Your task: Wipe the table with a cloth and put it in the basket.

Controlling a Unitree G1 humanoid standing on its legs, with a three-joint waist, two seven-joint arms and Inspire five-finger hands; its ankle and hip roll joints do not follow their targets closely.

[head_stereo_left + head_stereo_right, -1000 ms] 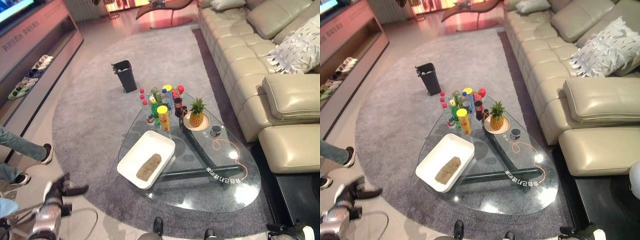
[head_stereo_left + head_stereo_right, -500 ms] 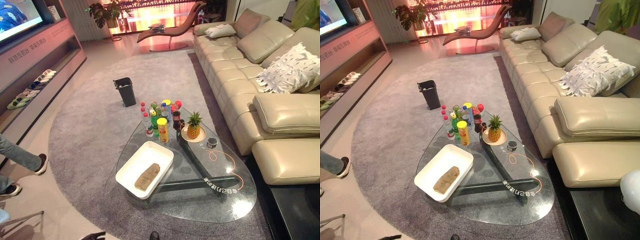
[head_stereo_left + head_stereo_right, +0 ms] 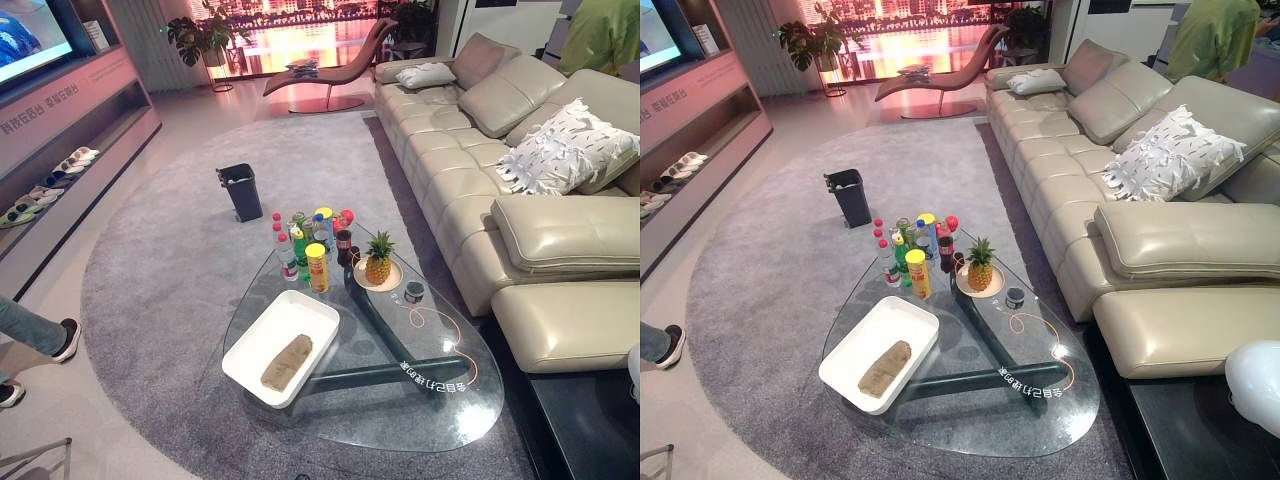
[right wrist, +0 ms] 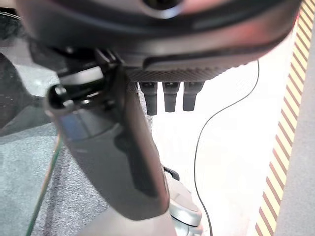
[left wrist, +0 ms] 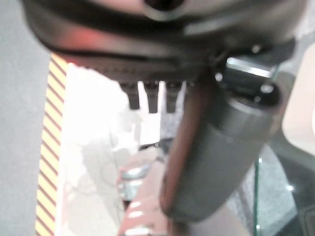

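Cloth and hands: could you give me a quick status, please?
Left hand and right hand straight-fingered, holding nothing. Cloth lies in the white tray on the glass table. Bottles and pineapple crowd the far end.

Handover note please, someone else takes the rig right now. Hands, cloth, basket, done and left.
Left hand: seen in its wrist view, fingers straight, holding nothing, hanging off the table.
Right hand: same in its wrist view, open and empty.
Cloth: brown, lying flat inside the white basket on the near left part of the glass table.
Also on the table: a cluster of bottles, a pineapple on a plate, a small dark cup.
Done: cannot tell from this moment whether any wiping happened.
Left: if none, pick the cloth out, wipe the glass, return it to the basket.
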